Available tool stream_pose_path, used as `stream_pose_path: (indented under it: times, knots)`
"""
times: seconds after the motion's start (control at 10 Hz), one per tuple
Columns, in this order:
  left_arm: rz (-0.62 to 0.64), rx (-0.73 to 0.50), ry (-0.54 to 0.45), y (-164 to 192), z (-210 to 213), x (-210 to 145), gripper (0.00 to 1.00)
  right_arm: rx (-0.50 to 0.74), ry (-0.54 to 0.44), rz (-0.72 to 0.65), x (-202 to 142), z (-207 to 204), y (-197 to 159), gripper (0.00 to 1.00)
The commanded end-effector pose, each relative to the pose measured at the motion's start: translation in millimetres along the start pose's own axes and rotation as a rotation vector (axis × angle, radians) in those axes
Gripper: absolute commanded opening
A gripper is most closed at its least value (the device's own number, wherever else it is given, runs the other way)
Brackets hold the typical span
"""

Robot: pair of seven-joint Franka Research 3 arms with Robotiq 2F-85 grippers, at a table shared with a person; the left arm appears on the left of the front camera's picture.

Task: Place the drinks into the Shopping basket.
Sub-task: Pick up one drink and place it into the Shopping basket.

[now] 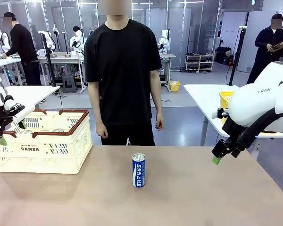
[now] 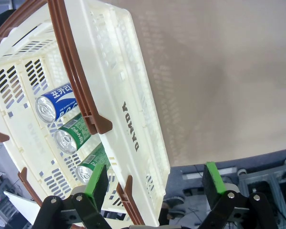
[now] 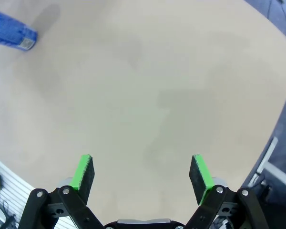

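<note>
While the person stands at the far edge of the bench with arms down, one blue can stands upright near the bench's middle, apart from everything else. Shopping basket sits at the left edge of the bench, "DAMDA" on its near wall. Left wrist view: inside it lie three cans on their sides in a row, one blue, two green. Left gripper hangs above the basket's near rim, fingers spread, nothing between them. Right gripper hovers over bare bench near the right edge, fingers spread wide, empty; in its wrist view the blue can shows well away, toward the top-left corner.
</note>
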State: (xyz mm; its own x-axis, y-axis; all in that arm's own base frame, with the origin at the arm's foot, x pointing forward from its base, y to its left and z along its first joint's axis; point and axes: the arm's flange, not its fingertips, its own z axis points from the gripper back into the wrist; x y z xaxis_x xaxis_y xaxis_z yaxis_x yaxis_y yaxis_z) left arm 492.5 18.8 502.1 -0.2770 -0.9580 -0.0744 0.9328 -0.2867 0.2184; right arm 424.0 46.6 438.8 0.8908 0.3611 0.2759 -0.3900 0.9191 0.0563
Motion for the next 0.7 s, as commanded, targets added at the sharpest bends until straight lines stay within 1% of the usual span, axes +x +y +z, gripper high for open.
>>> stream_pose_path:
  times: [0.0, 0.1, 0.2, 0.3, 0.4, 0.6]
  knots:
    - [0.016, 0.008, -0.004, -0.6, 2.0, 0.7, 1.0, -0.07, 0.008, -0.087, 1.4, -1.4, 3.1, 1.0]
    - [0.016, 0.008, -0.004, -0.6, 2.0, 0.7, 1.0, -0.071, 0.008, -0.097, 2.1, -0.8, 2.4, 1.0]
    - [0.016, 0.008, -0.004, -0.6, 2.0, 0.7, 1.0, -0.098, 0.013, -0.138, 2.4, -1.0, -0.1, 1.0]
    - [0.016, 0.008, -0.004, -0.6, 2.0, 0.7, 1.0, -0.1, 0.01, -0.161, 2.8, -1.3, -1.9, 1.0]
    - [0.016, 0.008, -0.004, -0.6, 2.0, 0.7, 1.0, -0.051, 0.009, -0.092, -0.3, 0.9, -3.9, 1.0]
    - [0.016, 0.008, -0.004, -0.6, 2.0, 0.7, 1.0, -0.051, 0.009, -0.092, -0.3, 0.9, -3.9, 1.0]
